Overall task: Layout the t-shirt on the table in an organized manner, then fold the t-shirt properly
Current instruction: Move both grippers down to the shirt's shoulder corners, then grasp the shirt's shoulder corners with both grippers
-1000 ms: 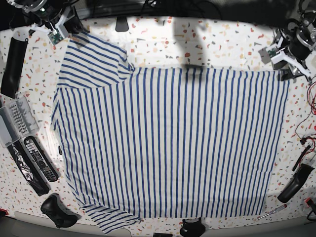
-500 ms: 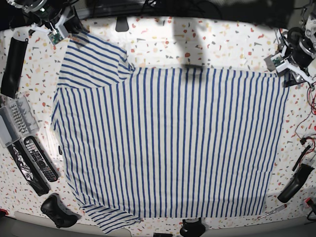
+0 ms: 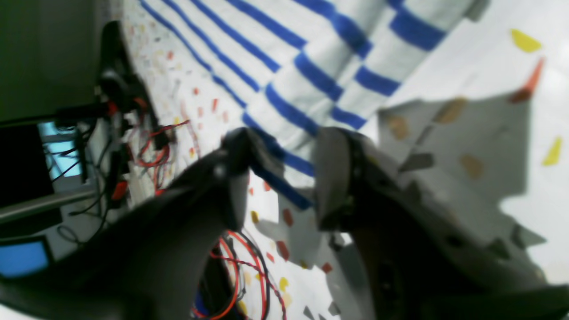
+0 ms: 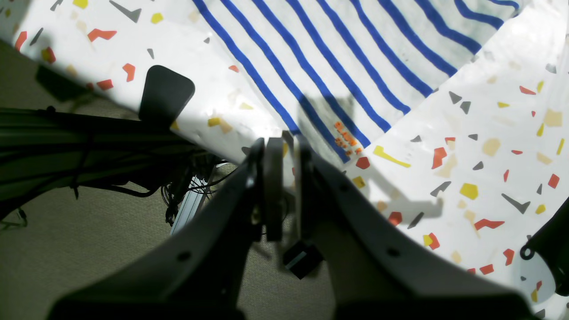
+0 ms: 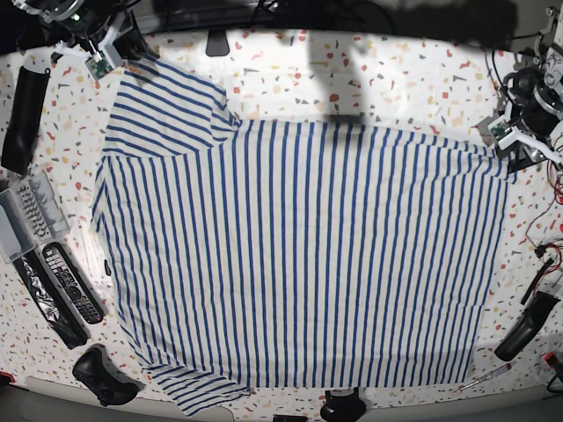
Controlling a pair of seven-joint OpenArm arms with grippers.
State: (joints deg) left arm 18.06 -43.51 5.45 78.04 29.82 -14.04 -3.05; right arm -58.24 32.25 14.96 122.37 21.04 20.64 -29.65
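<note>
The white t-shirt with blue stripes [image 5: 299,255] lies spread flat on the speckled table [image 5: 396,79]. My left gripper [image 5: 516,145] is at the shirt's far right corner. In the left wrist view its jaws [image 3: 284,146] stand apart, with the shirt's corner [image 3: 311,58] lying between the fingers just above the table [image 3: 489,66]. My right gripper [image 5: 98,57] is at the far left by the sleeve. In the right wrist view it [image 4: 286,142] is shut and empty over the table's edge [image 4: 489,146], just beside the sleeve hem [image 4: 355,58].
Remote controls [image 5: 70,281], a grey tray [image 5: 26,215] and a black sleeve [image 5: 22,110] lie along the left edge. A black controller [image 5: 104,374] sits at the near left. Red wires [image 5: 554,176], a black tool [image 5: 526,325] and a screwdriver [image 5: 484,378] lie right. A black pad [image 4: 164,93] sits at the far edge.
My left gripper has moved right and nearer along the shirt's right corner. The corner has shifted with it, so the far edge now slopes. The right gripper has not moved.
</note>
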